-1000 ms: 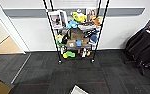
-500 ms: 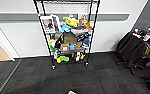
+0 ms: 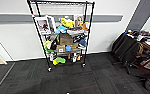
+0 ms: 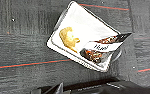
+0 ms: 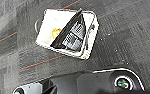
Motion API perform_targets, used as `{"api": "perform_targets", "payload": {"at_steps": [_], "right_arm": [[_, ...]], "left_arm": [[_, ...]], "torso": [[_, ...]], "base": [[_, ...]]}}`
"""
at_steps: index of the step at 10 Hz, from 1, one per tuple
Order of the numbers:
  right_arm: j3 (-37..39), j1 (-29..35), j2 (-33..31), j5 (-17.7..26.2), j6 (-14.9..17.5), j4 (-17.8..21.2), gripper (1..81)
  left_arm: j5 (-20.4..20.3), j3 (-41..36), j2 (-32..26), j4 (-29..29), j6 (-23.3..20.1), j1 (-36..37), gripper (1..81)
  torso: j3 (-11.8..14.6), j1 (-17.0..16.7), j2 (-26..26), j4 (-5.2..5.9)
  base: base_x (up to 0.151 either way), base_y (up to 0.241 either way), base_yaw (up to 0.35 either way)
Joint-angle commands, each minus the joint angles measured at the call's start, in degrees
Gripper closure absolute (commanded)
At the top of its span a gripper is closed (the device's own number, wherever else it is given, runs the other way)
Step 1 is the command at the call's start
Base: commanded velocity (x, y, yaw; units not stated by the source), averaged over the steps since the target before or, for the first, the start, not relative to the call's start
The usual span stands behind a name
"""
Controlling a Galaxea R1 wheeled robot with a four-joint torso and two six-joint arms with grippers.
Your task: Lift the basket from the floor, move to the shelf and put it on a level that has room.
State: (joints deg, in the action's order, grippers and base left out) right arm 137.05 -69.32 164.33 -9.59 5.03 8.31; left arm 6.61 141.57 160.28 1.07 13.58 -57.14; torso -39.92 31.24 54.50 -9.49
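Both wrist cameras look straight down at the basket (image 4: 84, 40), which sits on the floor (image 4: 21, 50) below the arms; whether either gripper is spread or pressed together cannot be told. Seen from the left wrist, the white cloth lining holds a small yellow-brown item (image 4: 68, 37) and a dark snack packet (image 4: 103, 46) with a white label. From the right wrist, the basket (image 5: 67, 33) lies on grey carpet crossed by thin reddish lines, the packet (image 5: 72, 32) leaning across it. Farther off, in the head view, the shelf (image 3: 63, 35) stands against a white wall, its highest level (image 3: 62, 3) bare mesh, lower tiers crowded with pictures, toys and boxes. Dark chairs (image 3: 127, 50) stand to its side.
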Motion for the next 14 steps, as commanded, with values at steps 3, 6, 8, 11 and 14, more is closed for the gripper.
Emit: {"api": "perform_targets", "payload": {"at_steps": [3,6,8,11,14], "right_arm": [[-1.0,5.2,-0.8,4.1,0.0,0.0,1.0],[-1.4,6.0,-1.1,4.7,0.0,0.4,1.0],[-1.5,6.8,-1.0,5.4,-0.1,0.6,1.0],[-1.5,7.7,-0.8,8.7,-0.1,0.7,1.0],[-1.5,7.7,-0.7,9.2,-0.1,0.6,1.0]], "left_arm": [[4.5,-0.2,-1.0,-0.5,0.0,8.3,1.0],[5.9,0.1,-0.7,-0.5,0.0,10.0,1.0],[5.9,1.1,-0.5,-0.4,0.0,10.6,1.0],[7.5,3.4,0.0,0.9,0.0,12.4,1.0],[11.1,3.5,0.0,6.8,0.0,14.1,1.0]], "torso": [[-8.3,6.1,9.6,0.00],[-13.6,9.8,15.3,-0.02],[-12.0,12.3,19.2,-0.02],[-14.1,15.3,23.9,-0.02],[-14.2,19.1,29.9,-0.02]], "base": [[0.000,0.000,0.000],[0.000,0.000,0.000],[0.000,0.000,0.000],[0.000,0.000,0.000],[0.000,0.000,0.000]]}}
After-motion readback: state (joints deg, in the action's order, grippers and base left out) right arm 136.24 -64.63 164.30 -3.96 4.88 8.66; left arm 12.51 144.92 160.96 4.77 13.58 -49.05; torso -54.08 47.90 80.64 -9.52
